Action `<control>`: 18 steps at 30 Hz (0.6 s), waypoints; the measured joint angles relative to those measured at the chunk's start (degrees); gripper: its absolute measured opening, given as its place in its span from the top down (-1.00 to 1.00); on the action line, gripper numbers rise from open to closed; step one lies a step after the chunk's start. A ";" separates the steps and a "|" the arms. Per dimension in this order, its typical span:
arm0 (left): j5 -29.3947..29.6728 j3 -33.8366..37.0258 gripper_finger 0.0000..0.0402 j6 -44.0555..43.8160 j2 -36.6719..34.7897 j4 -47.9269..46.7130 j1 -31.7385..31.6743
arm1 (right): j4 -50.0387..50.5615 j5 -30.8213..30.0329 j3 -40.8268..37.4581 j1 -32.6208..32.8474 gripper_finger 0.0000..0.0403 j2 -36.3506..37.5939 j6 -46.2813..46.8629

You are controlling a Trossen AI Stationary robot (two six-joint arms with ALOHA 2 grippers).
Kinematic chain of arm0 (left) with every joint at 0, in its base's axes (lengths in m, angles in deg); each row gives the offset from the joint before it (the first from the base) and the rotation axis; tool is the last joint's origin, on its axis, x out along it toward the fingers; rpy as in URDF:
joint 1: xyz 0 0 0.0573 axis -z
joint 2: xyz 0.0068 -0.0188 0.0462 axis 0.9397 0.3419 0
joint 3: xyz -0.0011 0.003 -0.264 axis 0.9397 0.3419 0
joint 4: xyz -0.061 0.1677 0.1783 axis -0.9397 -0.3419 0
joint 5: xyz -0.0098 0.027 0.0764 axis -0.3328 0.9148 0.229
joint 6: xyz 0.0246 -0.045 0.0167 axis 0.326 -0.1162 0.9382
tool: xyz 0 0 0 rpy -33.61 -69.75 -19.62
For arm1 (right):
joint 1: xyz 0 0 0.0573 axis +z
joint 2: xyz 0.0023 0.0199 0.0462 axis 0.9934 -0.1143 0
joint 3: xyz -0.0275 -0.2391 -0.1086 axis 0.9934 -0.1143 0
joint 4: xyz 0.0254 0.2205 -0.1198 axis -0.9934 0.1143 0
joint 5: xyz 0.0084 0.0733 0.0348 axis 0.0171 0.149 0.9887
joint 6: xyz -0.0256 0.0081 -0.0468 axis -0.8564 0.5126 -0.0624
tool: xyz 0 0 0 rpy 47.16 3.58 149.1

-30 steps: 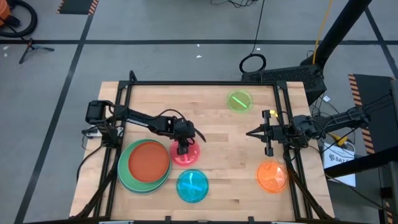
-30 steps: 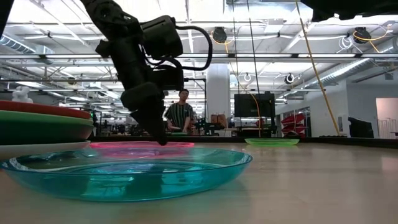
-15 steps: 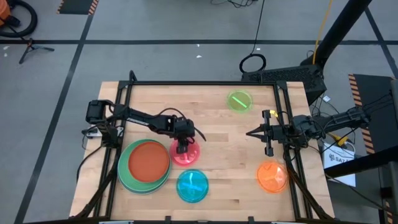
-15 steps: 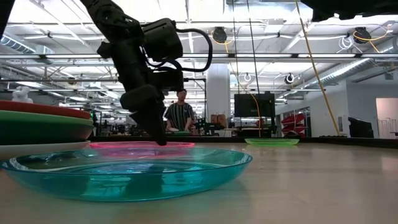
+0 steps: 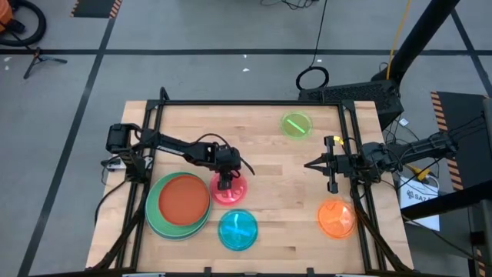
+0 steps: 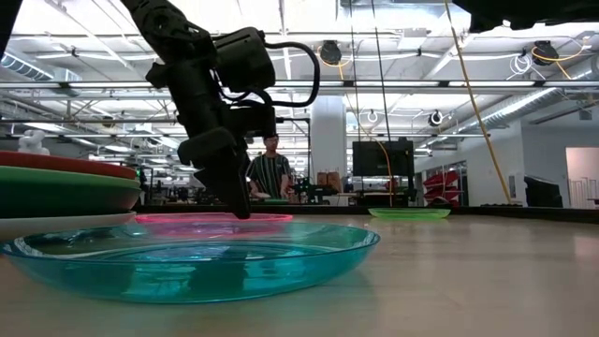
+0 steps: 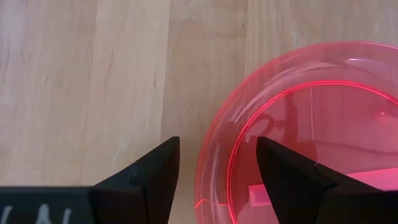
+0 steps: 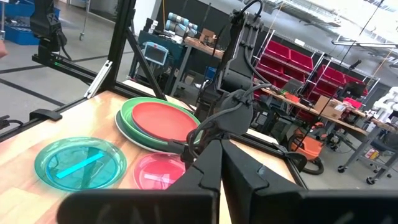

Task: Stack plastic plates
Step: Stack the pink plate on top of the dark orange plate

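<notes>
The left gripper stands point-down over the small translucent pink plastic plate, its fingers parted and straddling the plate's rim: one finger over bare wood, the other inside the dish. Whether the tips touch the plate cannot be told. From table height the pink plate is only a thin band behind the small see-through cyan plate, which fills the foreground.

Just beside the pink plate sits a stack on the wooden table: a matte red-orange plate on top, green rims beneath, the lowest layers mostly covered. A glossy lime plate lies at the far edge, a translucent orange plate near the right corner.

The right gripper waits above the table's right side, fingers pressed together. A person stands in the room beyond.
</notes>
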 joint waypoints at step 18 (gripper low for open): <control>0.00 0.00 0.02 1.13 -0.02 -0.20 0.00 | 0.01 0.00 0.00 -0.01 0.98 0.00 0.00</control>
